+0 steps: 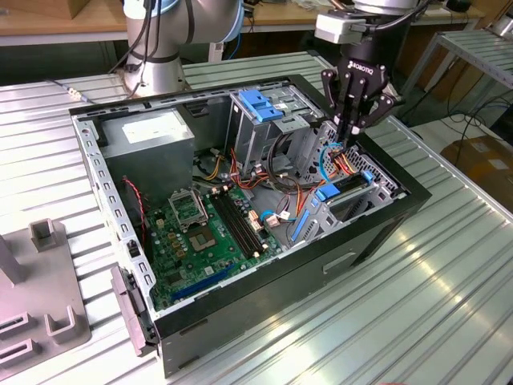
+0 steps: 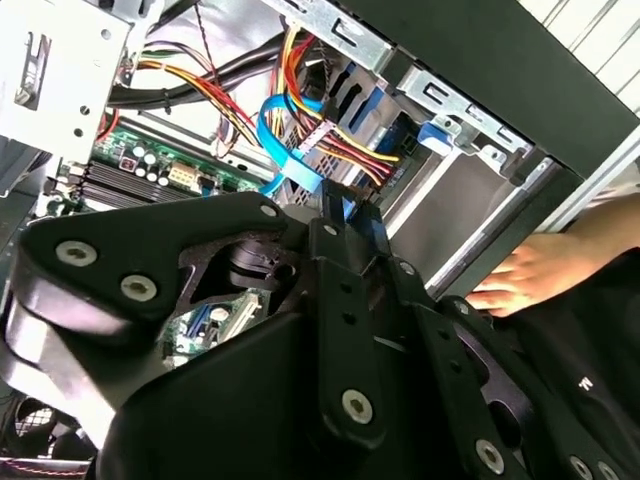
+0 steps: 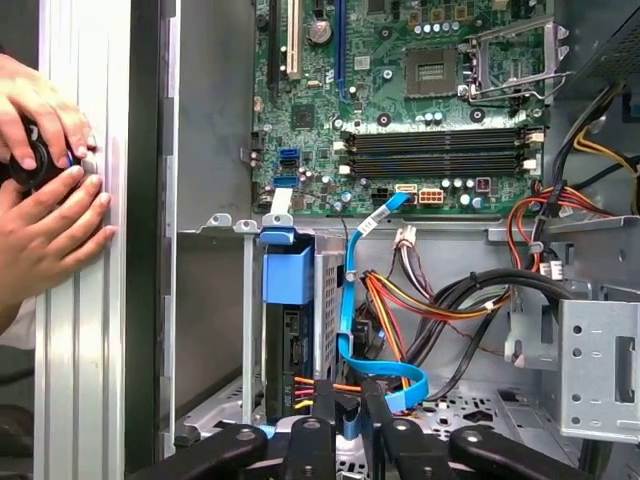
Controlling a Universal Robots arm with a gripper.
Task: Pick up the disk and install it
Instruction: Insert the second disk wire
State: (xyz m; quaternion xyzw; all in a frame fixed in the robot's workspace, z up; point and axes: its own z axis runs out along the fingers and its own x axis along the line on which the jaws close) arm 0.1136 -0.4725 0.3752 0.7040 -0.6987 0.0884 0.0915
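The disk sits on edge in the drive bay at the exterior view's right end of the open computer case, its blue carrier showing at the end. My gripper hangs just above that bay, fingers pointing down and close together. In both wrist views a flat blue cable loops from the motherboard and ends between the fingertips. The gripper is still part open around that cable's end, beside the disk.
A person's hands rest on the table at the case's outer wall. Inside the case are the motherboard, a grey power supply box, a silver cage with a blue tab and bundles of coloured wires. A grey fixture stands on the table.
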